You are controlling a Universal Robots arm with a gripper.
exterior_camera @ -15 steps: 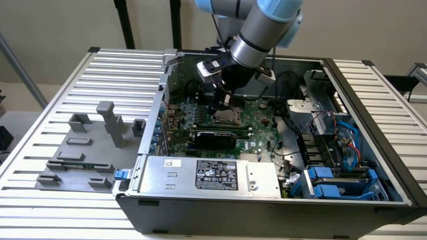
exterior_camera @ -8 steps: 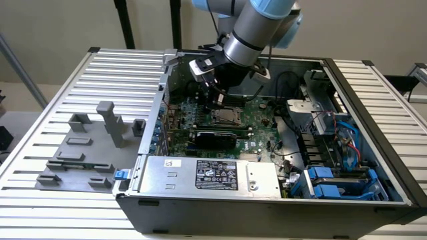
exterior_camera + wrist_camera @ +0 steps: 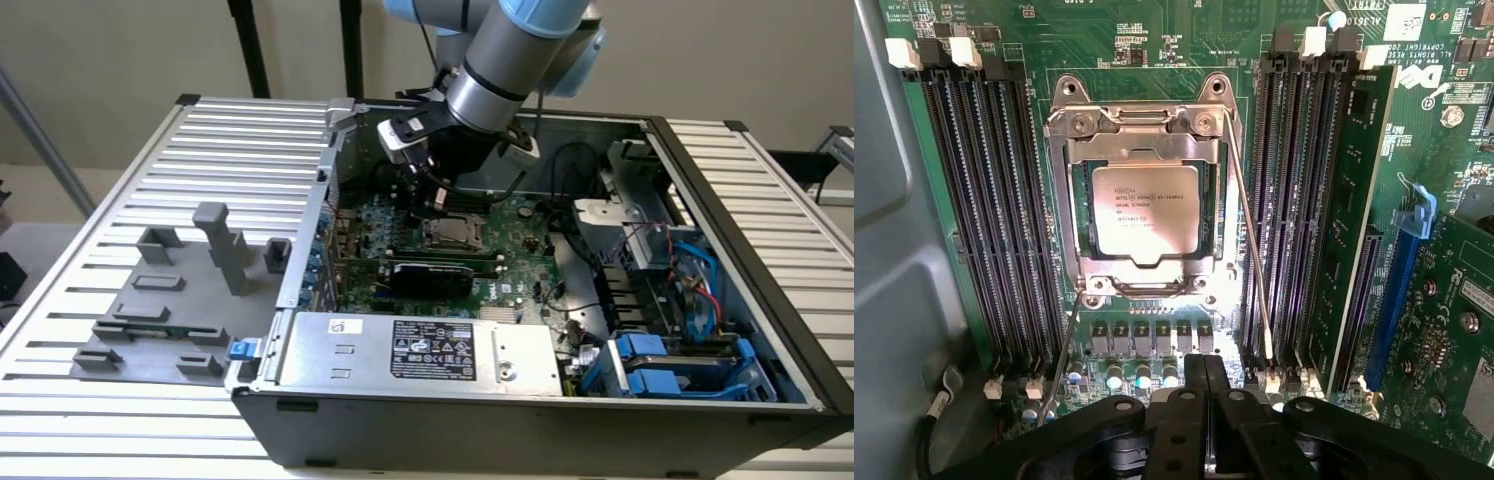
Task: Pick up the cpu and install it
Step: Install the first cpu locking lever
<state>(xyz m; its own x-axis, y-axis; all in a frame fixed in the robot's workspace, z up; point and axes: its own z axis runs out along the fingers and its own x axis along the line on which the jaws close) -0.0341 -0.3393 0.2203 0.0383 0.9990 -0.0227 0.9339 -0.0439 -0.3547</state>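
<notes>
cpu (image 3: 1145,213) lies flat in the metal socket frame (image 3: 1144,125) on the green motherboard (image 3: 1184,30), between two banks of black memory slots (image 3: 994,200). my jaws are pressed together and carry nothing, hanging over the board just beside the socket frame, apart from the chip. the board sits inside the open computer case (image 3: 534,425) on the ribbed surface (image 3: 254,130), with grey fixture blocks (image 3: 220,250) outside it toward the exterior view's left.

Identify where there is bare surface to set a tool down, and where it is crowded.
Free: slatted table beyond the grey fixture, and its strip on the exterior view's right of the computer case. Crowded: inside the case, around the cpu below the gripper.
</notes>
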